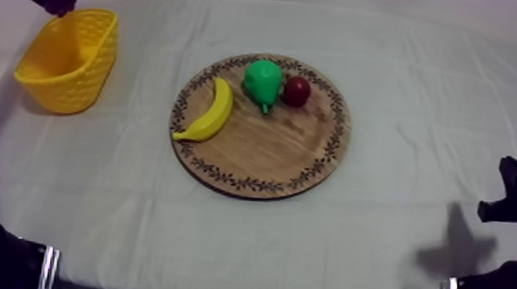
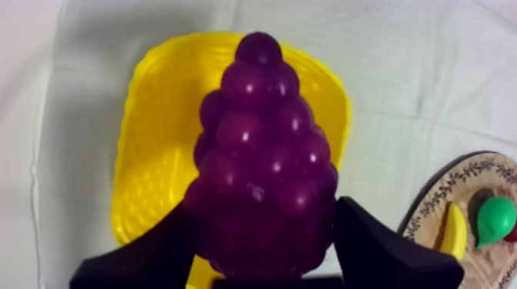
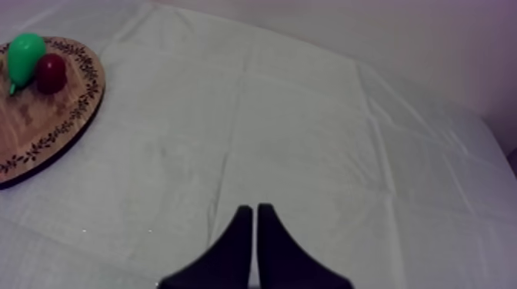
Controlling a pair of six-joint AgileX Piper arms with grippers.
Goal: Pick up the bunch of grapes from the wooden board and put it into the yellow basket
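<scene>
Grapes (image 2: 261,161) in my left gripper (image 2: 263,209) — fingers closed on the fat end of the bunch from both sides. Its long axis runs away from the wrist, narrow tip farthest out. Directly beyond the bunch lies the yellow basket (image 2: 150,161), its mouth facing the camera. In the left wrist view the bunch overlaps the basket's hollow. From above, the gripper hangs over the basket's far corner, near the rim rather than over the middle.

Judgement: carry is about done and release is what remains. Relation that matters — basket lies below the bunch and slightly toward the board side. A short shift that way before opening would keep the tip off the rim. How high the bunch hangs above the rim I cannot tell.

Wooden board (image 1: 312,172) is well apart, holding banana (image 1: 208,112), pear (image 1: 262,84) and small red fruit (image 1: 297,91); no grapes on it. Right gripper (image 3: 255,209) sits at its own side, fingers together on nothing, far from the basket.
</scene>
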